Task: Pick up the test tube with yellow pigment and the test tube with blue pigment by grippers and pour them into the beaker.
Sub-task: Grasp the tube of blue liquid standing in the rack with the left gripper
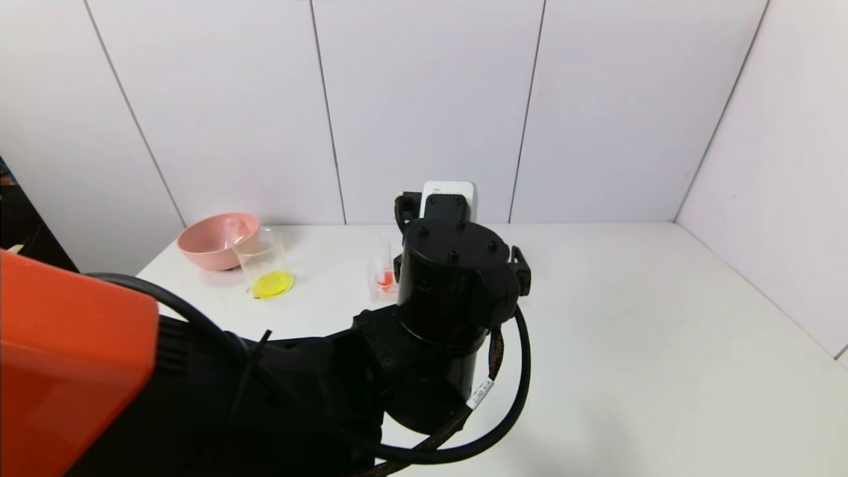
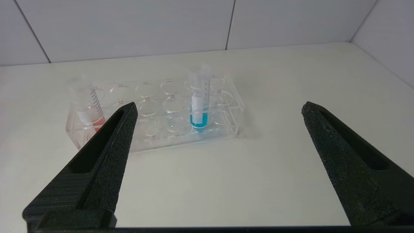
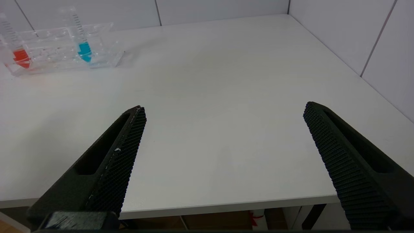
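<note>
The test tube with blue pigment (image 2: 198,103) stands upright in a clear rack (image 2: 161,142), white band above the blue liquid. My left gripper (image 2: 220,107) is open and empty, low over the table, short of the rack, with the blue tube ahead between its fingers. The beaker (image 1: 266,265) stands at the back left with yellow liquid in its bottom. No yellow-tipped tube shows. My right gripper (image 3: 224,108) is open and empty above the table's front edge, far from the rack (image 3: 58,61) and blue tube (image 3: 84,50).
A red-tipped tube (image 2: 90,111) stands at the rack's other end, also in the head view (image 1: 385,275). A pink bowl (image 1: 215,242) sits behind the beaker with a clear tube-like shape in it. My left arm (image 1: 450,285) hides most of the rack. Walls close the back and right.
</note>
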You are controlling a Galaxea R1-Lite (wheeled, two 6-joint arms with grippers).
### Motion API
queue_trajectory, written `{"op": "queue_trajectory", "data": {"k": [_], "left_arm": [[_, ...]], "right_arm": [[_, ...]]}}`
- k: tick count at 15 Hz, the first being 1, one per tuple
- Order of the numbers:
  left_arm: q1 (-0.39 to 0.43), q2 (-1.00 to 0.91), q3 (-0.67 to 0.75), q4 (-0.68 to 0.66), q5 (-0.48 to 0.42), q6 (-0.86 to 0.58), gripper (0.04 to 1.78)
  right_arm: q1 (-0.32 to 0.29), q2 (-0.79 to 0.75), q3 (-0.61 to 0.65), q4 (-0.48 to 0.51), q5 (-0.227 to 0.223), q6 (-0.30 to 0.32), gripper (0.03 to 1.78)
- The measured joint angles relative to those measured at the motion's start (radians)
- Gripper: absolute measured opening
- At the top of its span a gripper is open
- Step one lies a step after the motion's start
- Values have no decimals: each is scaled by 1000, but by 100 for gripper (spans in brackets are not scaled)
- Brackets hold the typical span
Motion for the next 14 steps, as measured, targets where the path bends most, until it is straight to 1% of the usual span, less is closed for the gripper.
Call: {"op": "queue_trajectory", "data": {"k": [4,7,12,14], "left_arm": [[50,97,-69,-5,-61,-7,178],[81,159,-125,-6,-84,-17,178],[138,260,-216,-6,-156,-18,178],[157,304,-272,-1,-166,-16,178]], "right_arm": [[0,0,0,0,0,0,177],[0,0,0,0,0,0,177],[0,0,0,0,0,0,177],[0,0,0,0,0,0,177]]}}
